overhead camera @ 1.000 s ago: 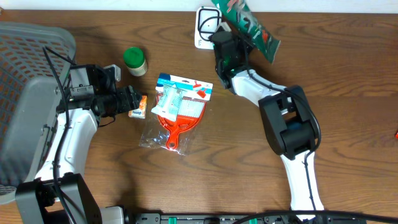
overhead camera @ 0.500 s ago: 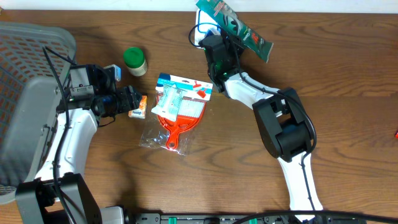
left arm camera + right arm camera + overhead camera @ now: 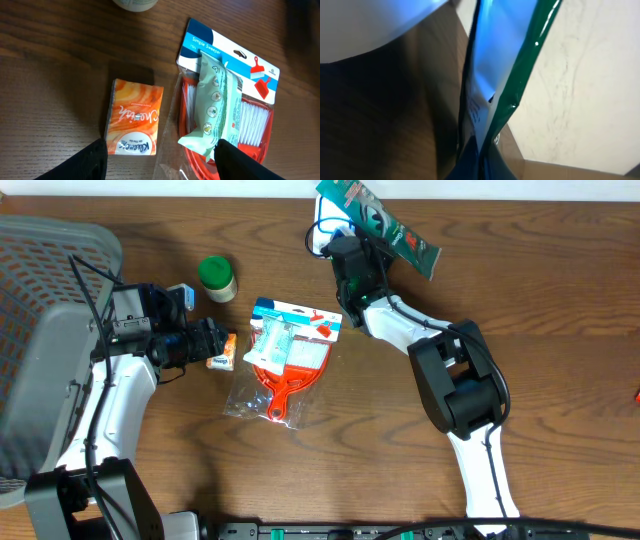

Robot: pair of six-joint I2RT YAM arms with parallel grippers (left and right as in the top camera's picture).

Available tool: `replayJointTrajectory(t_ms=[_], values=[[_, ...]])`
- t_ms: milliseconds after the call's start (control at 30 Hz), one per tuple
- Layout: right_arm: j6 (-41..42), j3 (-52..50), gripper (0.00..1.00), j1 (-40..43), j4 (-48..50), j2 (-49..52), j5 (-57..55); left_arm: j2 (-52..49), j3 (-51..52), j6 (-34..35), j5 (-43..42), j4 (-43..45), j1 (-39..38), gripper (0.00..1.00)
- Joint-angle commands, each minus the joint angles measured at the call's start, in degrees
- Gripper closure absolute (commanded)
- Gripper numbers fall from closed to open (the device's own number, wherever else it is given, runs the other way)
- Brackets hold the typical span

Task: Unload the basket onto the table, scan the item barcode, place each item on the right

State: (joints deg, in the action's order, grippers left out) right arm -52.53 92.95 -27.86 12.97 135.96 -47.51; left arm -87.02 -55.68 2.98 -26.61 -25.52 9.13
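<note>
Spreading from edge to edge, the wooden table (image 3: pixel 560 330) carries a grey mesh basket (image 3: pixel 40 300) at its left edge and a bagged "Simple Sweeper" dustpan set (image 3: pixel 290 350) near its middle, with a pale green wipes pack (image 3: pixel 215 100) lying on top. The task's item, a green foil packet (image 3: pixel 410 242), is up off the surface at the far edge, just right of a white device with a black cable (image 3: pixel 318 238) that is probably the scanner. The right gripper (image 3: pixel 368 238) is clamped on the packet, and its wrist view shows only a glossy green and blue fold pinched close in. The packet looks light, thin and floppy, with a slick film that could slide or crease, so the flat sealed edge is likely the best place to hold, leaving the printed face free; the barcode cannot be made out. Smaller things sit toward the left: a green-lidded jar (image 3: pixel 216 278) and an orange tissue pack (image 3: pixel 134 117). The left gripper (image 3: pixel 212 342) hangs over that tissue pack with its jaws spread and nothing in them.
</note>
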Motion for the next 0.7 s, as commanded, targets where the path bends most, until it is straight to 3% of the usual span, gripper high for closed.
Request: replayJointTrajectory(t_ms=[0,667], values=[[-2.23,1.11,0.99,0.11,-0.07,0.48,1.51,0.44,0.39,0.55,0.55,-0.13,0.44,0.31],[-6.56,1.11,0.99,-0.35,-0.17,3.48,2.58,0.44,0.39,0.55,0.57,-0.13,0.44,0.31]])
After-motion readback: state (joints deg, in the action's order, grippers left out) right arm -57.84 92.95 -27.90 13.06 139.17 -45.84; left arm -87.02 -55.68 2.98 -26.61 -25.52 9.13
